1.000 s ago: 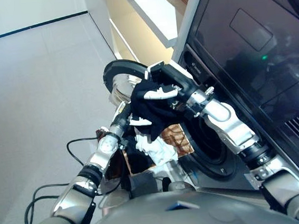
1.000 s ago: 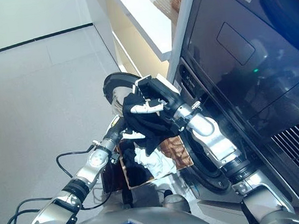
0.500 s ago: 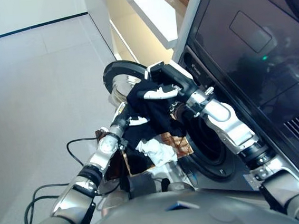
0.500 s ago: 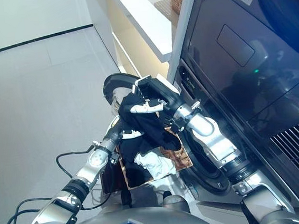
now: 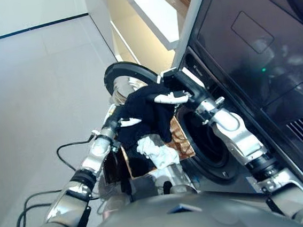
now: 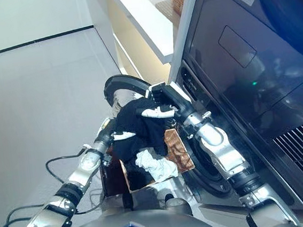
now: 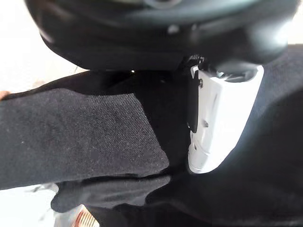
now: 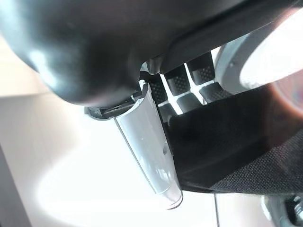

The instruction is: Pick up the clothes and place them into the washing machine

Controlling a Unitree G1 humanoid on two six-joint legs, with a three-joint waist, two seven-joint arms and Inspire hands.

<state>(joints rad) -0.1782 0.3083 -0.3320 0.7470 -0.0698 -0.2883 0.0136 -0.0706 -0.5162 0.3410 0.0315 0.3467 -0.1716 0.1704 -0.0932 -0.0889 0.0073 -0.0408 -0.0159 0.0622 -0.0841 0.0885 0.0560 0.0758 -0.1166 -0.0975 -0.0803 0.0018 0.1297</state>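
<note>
Black cloth (image 5: pixel 148 111) hangs bunched between both hands, pinched by the left hand (image 5: pixel 124 121) at its lower edge and by the right hand (image 5: pixel 174 96) at its top, beside the washer's open door (image 5: pixel 123 73). A white garment (image 5: pixel 155 150) lies in the basket (image 5: pixel 181 143) below them.

The robot had silver-grey jointed arms with black bands; its left hand (image 5: pixel 121 120) and right hand (image 5: pixel 177 91) were dark, their thumbs white-covered.
</note>
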